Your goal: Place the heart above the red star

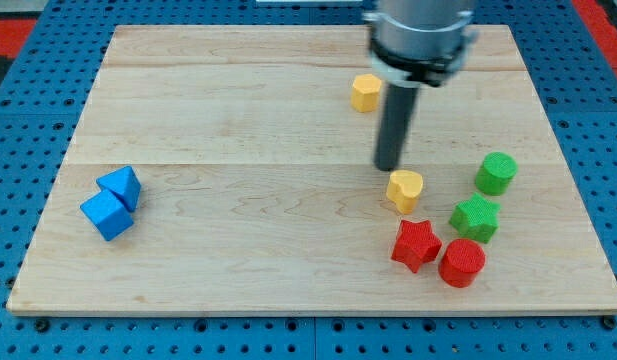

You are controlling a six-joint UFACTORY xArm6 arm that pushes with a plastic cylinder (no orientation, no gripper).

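Note:
A yellow heart [405, 188] lies on the wooden board, just above and slightly left of the red star [415, 244]. The two sit close together with a narrow gap. My tip [389, 166] is the lower end of the dark rod; it stands just above and left of the yellow heart, at or very near its upper left edge. The rod rises to the arm's grey body at the view's top.
A red cylinder [462, 263] sits right of the red star. A green star-like block [475, 216] and a green cylinder [496, 173] lie at the right. A yellow hexagon [366, 92] lies near the top. Two blue blocks [112, 202] lie at the left.

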